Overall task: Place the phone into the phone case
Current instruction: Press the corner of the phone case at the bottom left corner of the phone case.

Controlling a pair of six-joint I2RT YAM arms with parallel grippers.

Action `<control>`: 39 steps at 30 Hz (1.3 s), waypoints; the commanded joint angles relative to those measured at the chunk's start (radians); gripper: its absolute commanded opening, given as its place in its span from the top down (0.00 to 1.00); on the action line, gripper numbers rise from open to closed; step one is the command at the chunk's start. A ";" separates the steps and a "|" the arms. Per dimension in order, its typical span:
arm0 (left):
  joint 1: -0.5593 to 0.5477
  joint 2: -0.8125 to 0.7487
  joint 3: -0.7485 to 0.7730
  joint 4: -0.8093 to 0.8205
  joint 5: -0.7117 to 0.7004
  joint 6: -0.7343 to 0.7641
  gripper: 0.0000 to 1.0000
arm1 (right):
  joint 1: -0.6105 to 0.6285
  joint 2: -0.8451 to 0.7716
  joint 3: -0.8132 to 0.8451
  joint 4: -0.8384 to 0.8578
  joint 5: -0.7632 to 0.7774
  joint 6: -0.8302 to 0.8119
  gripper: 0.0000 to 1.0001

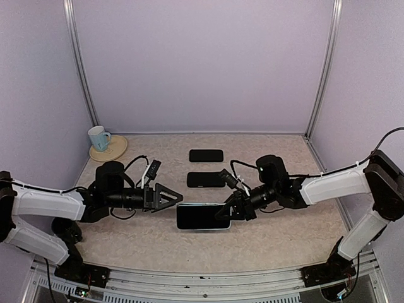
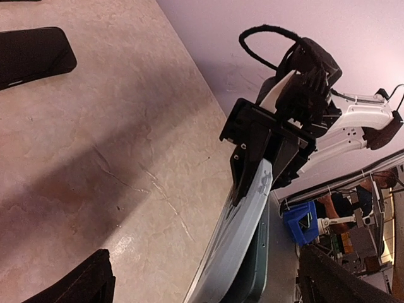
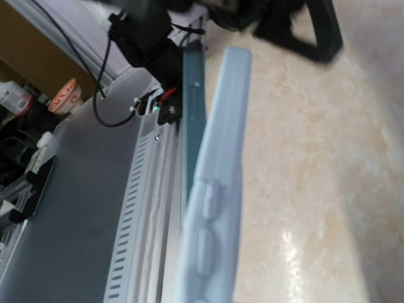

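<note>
A pale blue phone case with a dark green phone against its inner side is held roughly flat above the table. From above, the phone's black screen shows inside a pale rim. My right gripper is shut on its right end, and its black fingers clamp the far end in the left wrist view. The right wrist view shows the case's side buttons and the phone's edge. My left gripper is open, its fingers spread on either side of the case's left end, not touching.
Two black phones lie flat behind the held one. A pale blue cup on a round coaster sits at the back left corner. Walls enclose three sides. A metal rail runs along the near edge.
</note>
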 commanded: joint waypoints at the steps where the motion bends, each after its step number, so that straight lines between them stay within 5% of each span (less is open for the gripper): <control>1: -0.051 0.029 0.046 0.041 0.024 0.070 0.02 | -0.006 -0.064 -0.001 0.007 -0.055 -0.083 1.00; 15: -0.097 0.024 0.048 0.112 0.080 0.082 0.29 | -0.006 -0.099 -0.029 0.002 -0.053 -0.097 1.00; 31: -0.118 0.058 0.066 0.109 0.122 0.093 0.43 | -0.008 -0.095 -0.025 0.001 -0.037 -0.095 1.00; 39: -0.118 0.061 0.076 0.097 0.120 0.099 0.70 | -0.013 -0.075 -0.013 -0.021 -0.026 -0.104 1.00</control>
